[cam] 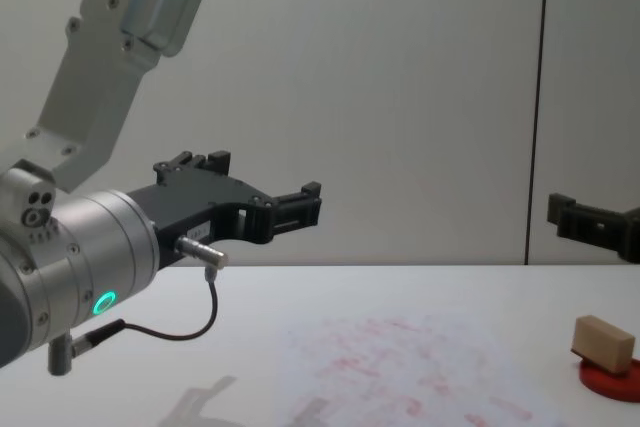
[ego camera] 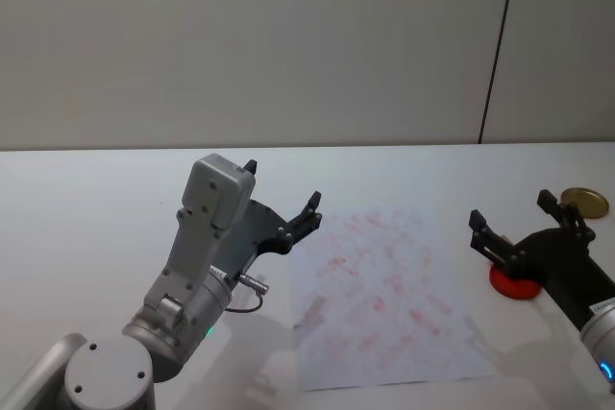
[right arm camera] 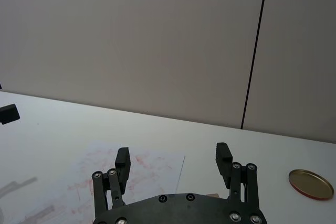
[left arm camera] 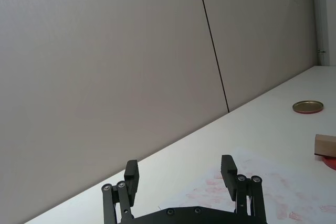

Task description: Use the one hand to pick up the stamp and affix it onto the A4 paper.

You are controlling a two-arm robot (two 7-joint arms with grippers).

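The stamp (cam: 604,340), a pale tan wood block, rests tilted on a round red ink pad (cam: 612,379) at the table's right. It also shows in the left wrist view as the stamp (left arm camera: 325,145). In the head view my right gripper (ego camera: 512,210) hovers open above the ink pad (ego camera: 514,283) and hides the block. The A4 paper (ego camera: 384,285), white with faint red marks, lies flat mid-table. My left gripper (ego camera: 282,187) hangs open in the air by the sheet's left edge, holding nothing. The same open fingers appear in the left wrist view.
A round gold lid (ego camera: 584,202) lies on the white table behind the ink pad, near the right edge. A grey wall with a dark vertical seam stands behind the table. The left arm's silver forearm (cam: 80,247) looms large at the near left.
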